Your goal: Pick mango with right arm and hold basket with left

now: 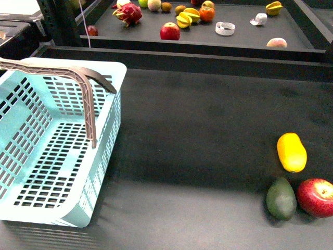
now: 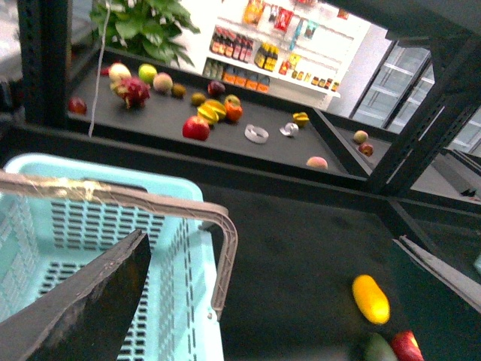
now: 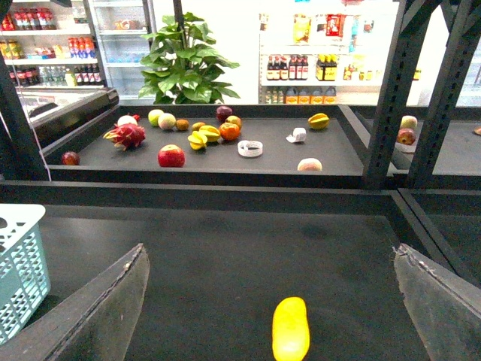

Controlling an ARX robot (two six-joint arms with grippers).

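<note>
Right gripper (image 3: 269,256): jaws wide apart, holding nothing; mango (image 3: 290,329) lies ahead between them, untouched. Left gripper (image 2: 270,244): jaws wide apart, empty, one jaw above basket (image 2: 98,167).

Smooth yellow-orange oval mango (image 1: 292,151), lying flat on dark counter (image 1: 208,130) at right, light blue slotted basket (image 1: 83,214), upright, empty, at left, grey-brown handle raised, well apart from mango

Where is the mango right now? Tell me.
In the front view the mango lies on the right side of the dark table, just behind the avocado and red apple, well right of the basket.
</note>
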